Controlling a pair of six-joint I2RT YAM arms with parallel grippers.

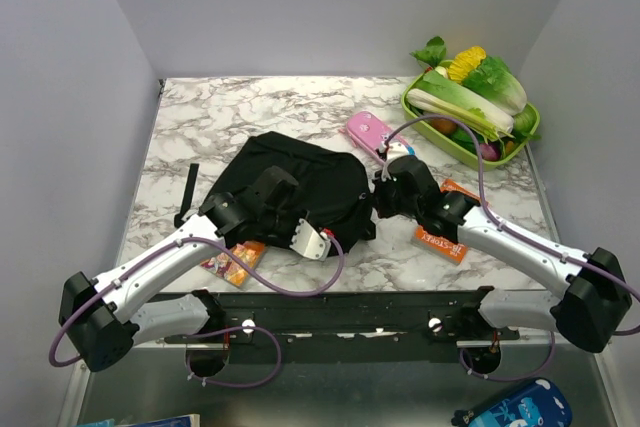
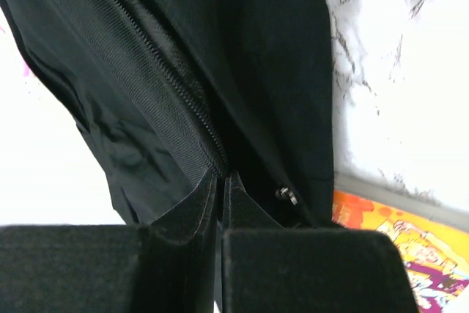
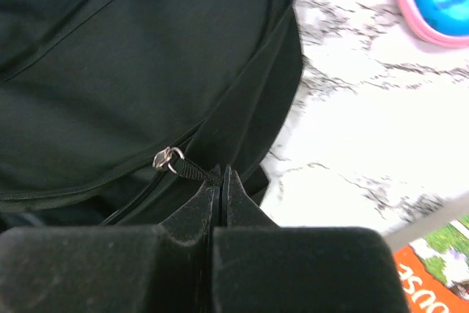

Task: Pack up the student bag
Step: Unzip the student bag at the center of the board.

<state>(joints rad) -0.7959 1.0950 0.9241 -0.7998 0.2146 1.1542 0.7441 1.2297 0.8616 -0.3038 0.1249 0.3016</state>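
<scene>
Currently: both grippers clamped on the black soft fabric backpack (image 1: 305, 172), centre of the top view, on the white marbled table (image 1: 200, 117).
Left gripper (image 2: 220, 181) pinches fabric beside the zipper (image 2: 183, 89); right gripper (image 3: 220, 175) pinches the black zipper pull tab (image 3: 194, 170).

Bright, even light; blown-out whites.

We see a black student bag (image 1: 300, 182), a white tabletop (image 1: 250, 107) veined in grey marble, a lime-green tray (image 1: 531, 134), a pink case (image 1: 367, 130) with a blue face, and an orange booklet (image 1: 441, 238) lettered white.
</scene>
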